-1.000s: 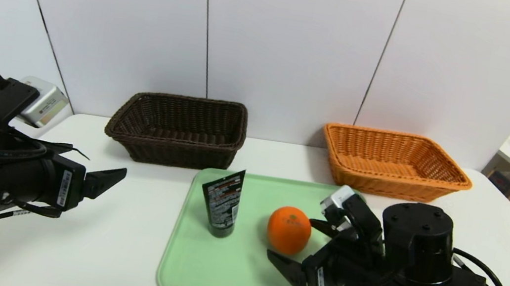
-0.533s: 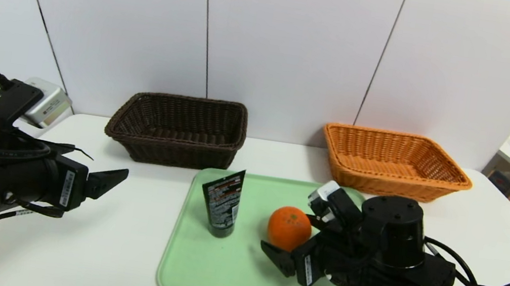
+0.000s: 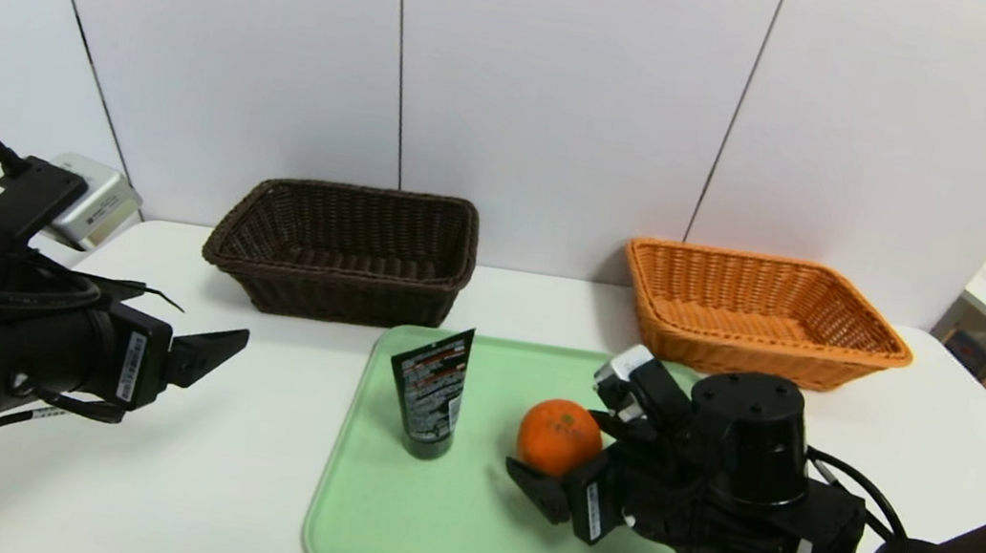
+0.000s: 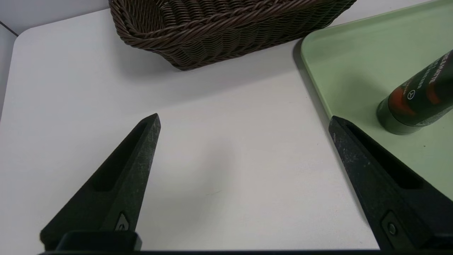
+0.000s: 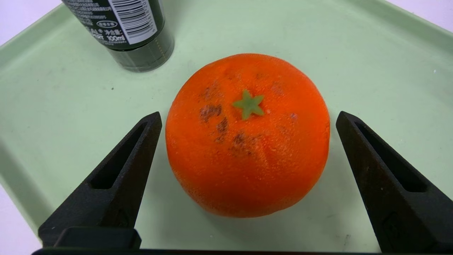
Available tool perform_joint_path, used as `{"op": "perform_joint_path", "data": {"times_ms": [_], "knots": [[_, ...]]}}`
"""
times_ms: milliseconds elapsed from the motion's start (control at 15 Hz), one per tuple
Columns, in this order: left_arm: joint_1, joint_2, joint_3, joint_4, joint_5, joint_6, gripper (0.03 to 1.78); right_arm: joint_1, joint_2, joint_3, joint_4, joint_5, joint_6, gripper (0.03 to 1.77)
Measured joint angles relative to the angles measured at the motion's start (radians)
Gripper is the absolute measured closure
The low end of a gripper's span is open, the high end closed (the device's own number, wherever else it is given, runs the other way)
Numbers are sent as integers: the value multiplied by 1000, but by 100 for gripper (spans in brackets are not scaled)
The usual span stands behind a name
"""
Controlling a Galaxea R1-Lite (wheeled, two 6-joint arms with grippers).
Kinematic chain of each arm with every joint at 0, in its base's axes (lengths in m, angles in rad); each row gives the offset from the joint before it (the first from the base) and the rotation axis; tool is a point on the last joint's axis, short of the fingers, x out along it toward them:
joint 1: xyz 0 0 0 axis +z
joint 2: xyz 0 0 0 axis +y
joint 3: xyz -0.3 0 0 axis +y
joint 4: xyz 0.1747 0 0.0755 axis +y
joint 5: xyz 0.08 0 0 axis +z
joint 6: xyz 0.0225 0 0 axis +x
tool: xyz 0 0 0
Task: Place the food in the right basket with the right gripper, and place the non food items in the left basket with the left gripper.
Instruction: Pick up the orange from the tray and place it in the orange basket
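On a green tray (image 3: 380, 531) that lies on a white surface (image 3: 231, 491), an orange fruit (image 3: 560, 437) sits right of the tray's center; a dark tube (image 3: 430, 398) stands on its cap in the tray's left half, leaning slightly. Behind the tray's left end is a dark brown basket (image 3: 348, 280); behind its right end is an orange-brown basket (image 3: 762, 353). Both baskets are empty. The right gripper (image 3: 567, 453) is over the tray's right half, its 2 jaws spread wide, 1 on each side of the fruit, holding nothing. The left gripper (image 4: 244, 115) is left of the tray, above the surface, its 2 jaws also spread wide with nothing between them

The right wrist view shows a green star-shaped mark and dark blemishes on the fruit, plus a barcode on the tube; the head view does not make these out. It also shows slim gaps between the fruit and both jaw tips. The left wrist view shows red patches and pale lettering on another face of the tube

The tray has a low raised rim. Bare surface lies left of the tray, and within the tray there is open room in front of the tube and between tube and fruit
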Motion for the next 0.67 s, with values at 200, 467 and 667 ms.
{"op": "perform_joint_path", "data": {"times_ms": [200,467,667], "knots": [[0,3,-2,0,0,-1,12,-9,7,-13,0,-1,1,10],[0,11,-3,-1,0,-1,12,-10,21,-20,-2,1,1,10],[0,17,-2,-1,0,-7,12,-10,38,-26,-32,2,0,10]]}}
